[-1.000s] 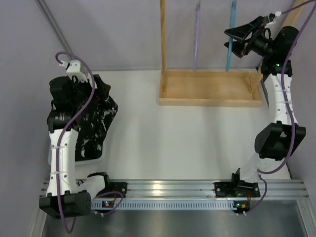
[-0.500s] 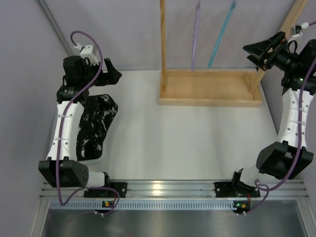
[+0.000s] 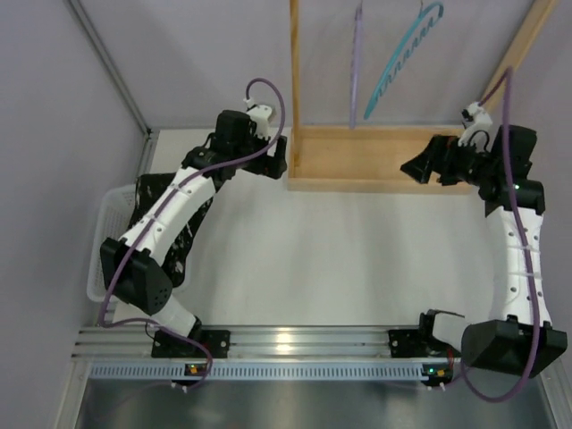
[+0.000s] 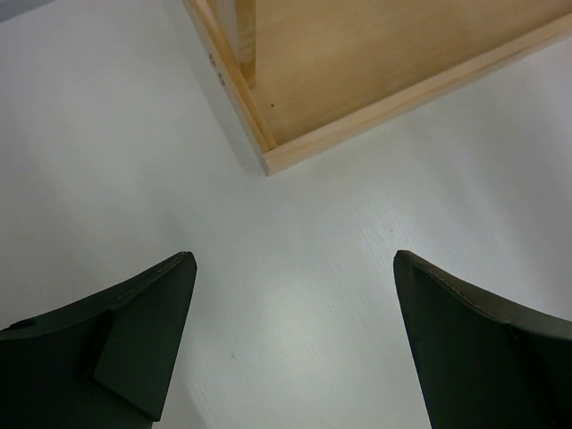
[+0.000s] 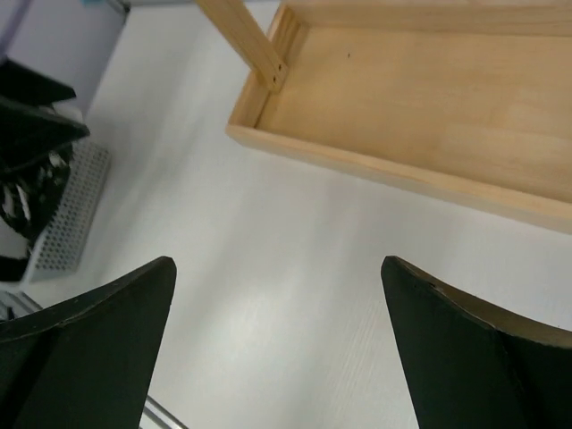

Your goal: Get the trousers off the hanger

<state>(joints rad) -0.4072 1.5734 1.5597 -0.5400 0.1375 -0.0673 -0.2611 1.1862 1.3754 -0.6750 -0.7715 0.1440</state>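
Lying crumpled: black, white-flecked trousers [image 3: 186, 239]

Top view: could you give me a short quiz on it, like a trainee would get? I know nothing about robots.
1. True or false: the trousers hang on the teal hanger.
2. How many hangers hang on the rack? A one, B two, C three.
3. Fill in: the left pincer and the right pincer are both ___ and hold nothing.

Key: 1 false: they lie in the basket on the left. 2 B: the purple hanger and the teal hanger. 3 open.
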